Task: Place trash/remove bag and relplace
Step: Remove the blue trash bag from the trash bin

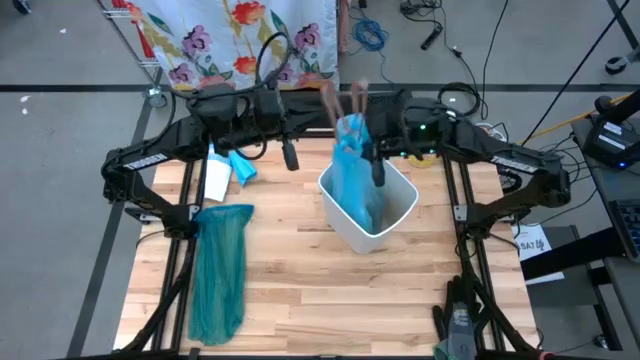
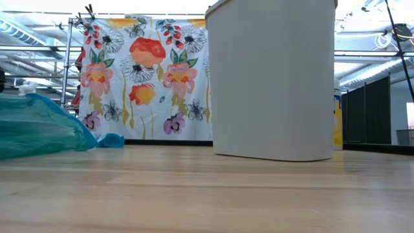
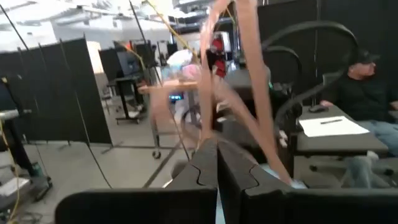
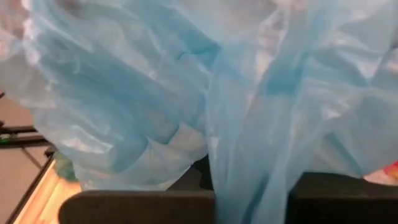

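The pale blue bag [image 1: 355,170] stands drawn up out of the white bin [image 1: 368,210], which rests on the table's far middle; its lower part is still inside the bin. Blurred pinkish drawstring loops [image 1: 345,98] stick up above the bag's bunched top. My left gripper [image 3: 217,146] is raised beside the bin, pointing about level, and is shut with those loops [image 3: 208,74] at its fingertips. My right gripper [image 1: 377,172] is shut on the bag's film, which fills the right wrist view [image 4: 155,93]. The trash is out of view. My left gripper has the bag's pinkish drawstring loop [image 3: 212,127] at its shut fingertips. The strands rise from there and one drapes back over a finger [image 3: 273,162]. The blur hides whether the loop is pinched or only hooked. My right gripper pinches a gathered fold of the bag's film [image 4: 249,180] between its two fingers, high on the bag's side above the bin's rim. Several layers bunch there. The bag hangs down from the hold into the bin.
A darker teal bag [image 1: 220,270] lies flat on the table's left side. A white item [image 1: 215,178] and a small blue one [image 1: 243,165] lie beyond it. Bare wood shows near the front edge [image 1: 340,300]. A person sits at a desk [image 3: 367,93].
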Motion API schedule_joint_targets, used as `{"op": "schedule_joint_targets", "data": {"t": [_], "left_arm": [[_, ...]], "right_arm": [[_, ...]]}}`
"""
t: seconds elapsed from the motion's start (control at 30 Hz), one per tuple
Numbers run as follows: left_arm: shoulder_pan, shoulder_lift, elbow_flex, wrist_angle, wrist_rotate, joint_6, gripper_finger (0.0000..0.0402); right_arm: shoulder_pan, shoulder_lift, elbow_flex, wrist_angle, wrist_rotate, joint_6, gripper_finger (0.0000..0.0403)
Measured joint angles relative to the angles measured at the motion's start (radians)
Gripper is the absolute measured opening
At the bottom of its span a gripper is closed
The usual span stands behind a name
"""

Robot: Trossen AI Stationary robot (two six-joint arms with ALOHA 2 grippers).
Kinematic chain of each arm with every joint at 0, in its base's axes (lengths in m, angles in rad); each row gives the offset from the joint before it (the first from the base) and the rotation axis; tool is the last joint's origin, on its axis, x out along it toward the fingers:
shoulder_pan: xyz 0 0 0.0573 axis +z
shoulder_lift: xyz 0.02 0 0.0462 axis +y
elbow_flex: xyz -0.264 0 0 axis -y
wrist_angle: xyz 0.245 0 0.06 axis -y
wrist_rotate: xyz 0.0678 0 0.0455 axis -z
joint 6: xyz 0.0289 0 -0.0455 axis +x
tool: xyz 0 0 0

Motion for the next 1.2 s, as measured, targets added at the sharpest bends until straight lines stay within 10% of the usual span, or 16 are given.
{"op": "schedule_joint_targets", "data": {"t": [0.57,1.0,1.2], "left_arm": [[-0.007,-0.052,0.001,-0.245,-0.039,-0.046,0.0000],[0.065,-0.087,0.001,-0.476,-0.158,-0.068,0.0000],[0.088,-0.173,-0.082,-0.466,-0.166,-0.090,0.0000]], "right_arm": [[-0.046,-0.061,0.244,0.081,0.128,-0.098,0.0000],[-0.116,0.018,0.744,-0.106,0.522,-0.320,0.0000],[-0.115,0.012,0.776,-0.296,0.902,-0.290,0.0000]]}}
